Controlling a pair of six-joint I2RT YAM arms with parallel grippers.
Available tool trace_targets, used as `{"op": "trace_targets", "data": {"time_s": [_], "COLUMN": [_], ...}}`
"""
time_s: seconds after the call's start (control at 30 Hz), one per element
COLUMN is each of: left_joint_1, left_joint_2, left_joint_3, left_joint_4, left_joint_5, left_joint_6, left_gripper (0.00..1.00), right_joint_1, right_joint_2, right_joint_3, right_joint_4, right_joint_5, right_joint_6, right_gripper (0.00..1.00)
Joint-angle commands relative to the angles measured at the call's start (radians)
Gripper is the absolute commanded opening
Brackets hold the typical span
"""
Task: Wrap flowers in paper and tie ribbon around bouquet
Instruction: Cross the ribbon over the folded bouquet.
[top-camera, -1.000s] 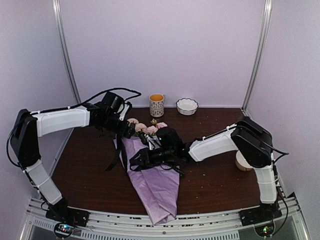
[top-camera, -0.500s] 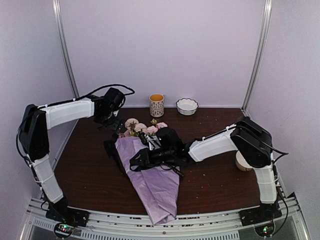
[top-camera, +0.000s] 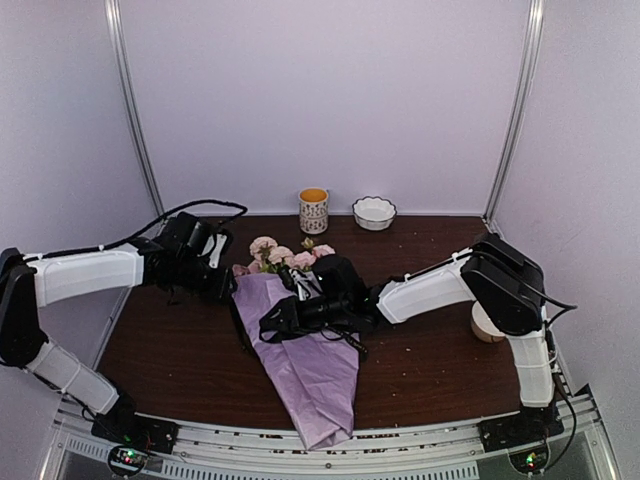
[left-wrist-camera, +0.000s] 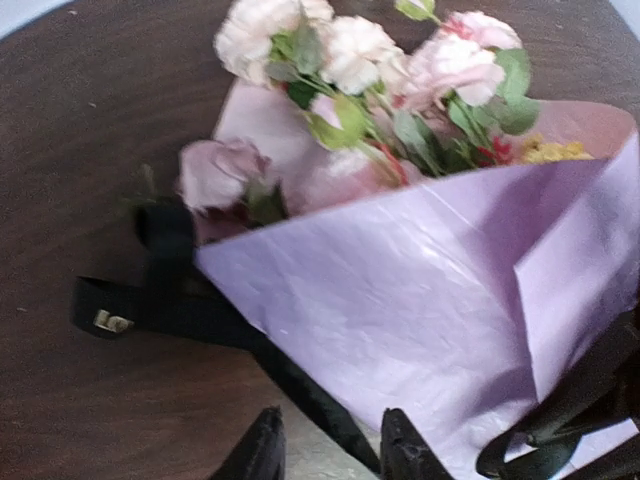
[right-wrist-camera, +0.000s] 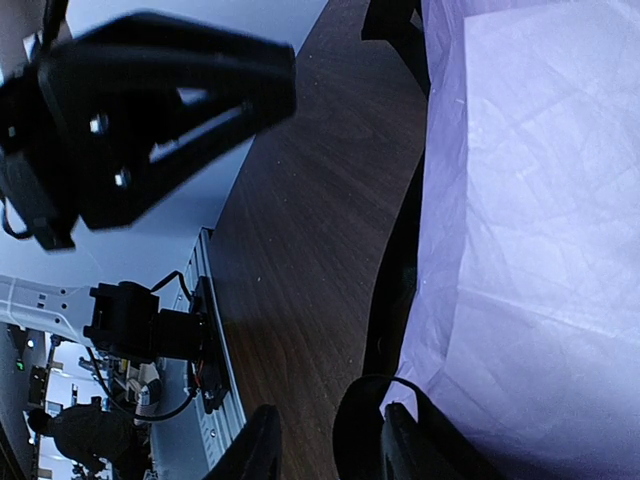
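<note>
Evidently wrapped, the bouquet (top-camera: 310, 360) lies mid desk (top-camera: 170, 345), heads toward 12 o'clock. Tying remains: the ribbon (left-wrist-camera: 150, 305) trails at its 9 o'clock side, left claw (left-wrist-camera: 330, 418) half-spread astride it; right claw (right-wrist-camera: 330, 425) grip I cannot tell.

The dark brown tabletop (top-camera: 180, 350) carries the bouquet (top-camera: 310, 370) at its middle, paper tip near, flower heads far. The black ribbon (left-wrist-camera: 170, 310) lies along the bouquet's left side, touching the paper. A patterned cup (top-camera: 313, 211) and a white bowl (top-camera: 374, 212) stand at the far edge.
</note>
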Motion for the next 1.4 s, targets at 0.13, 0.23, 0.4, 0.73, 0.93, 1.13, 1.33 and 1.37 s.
{"op": "trace_targets", "data": {"time_s": [0.13, 0.23, 0.4, 0.73, 0.93, 1.13, 1.33, 1.37], "left_joint_1": [-0.009, -0.009, -0.020, -0.058, -0.062, -0.061, -0.060, -0.060], "left_joint_2": [-0.176, -0.146, -0.035, 0.036, 0.043, 0.006, -0.021, -0.025], "left_joint_3": [-0.357, -0.404, -0.446, -0.461, -0.453, -0.458, -0.475, -0.477], "left_joint_4": [0.517, 0.592, 0.772, 0.817, 0.737, 0.609, 0.559, 0.552], "left_joint_5": [0.353, 0.397, 0.505, 0.532, 0.508, 0.337, 0.255, 0.249], "left_joint_6": [-0.153, -0.168, -0.228, -0.236, -0.177, -0.171, -0.180, -0.181], "left_gripper": [0.46, 0.58, 0.67, 0.53, 0.05, 0.00, 0.00, 0.00], "right_joint_1": [-0.010, -0.010, -0.011, -0.015, -0.019, -0.051, -0.095, -0.100], "right_joint_2": [0.010, 0.019, 0.023, 0.015, 0.001, -0.116, -0.325, -0.354], "right_joint_3": [-0.027, -0.024, -0.029, -0.037, -0.040, -0.109, -0.212, -0.215], "right_joint_4": [0.114, 0.125, 0.146, 0.139, 0.130, 0.046, -0.212, -0.295], "right_joint_5": [0.025, 0.030, 0.027, 0.044, 0.041, 0.081, 0.141, 0.171], "right_joint_6": [0.133, 0.149, 0.167, 0.167, 0.161, 0.075, -0.118, -0.164], "right_gripper": [0.33, 0.33, 0.33, 0.33, 0.32, 0.32, 0.33, 0.34]}}
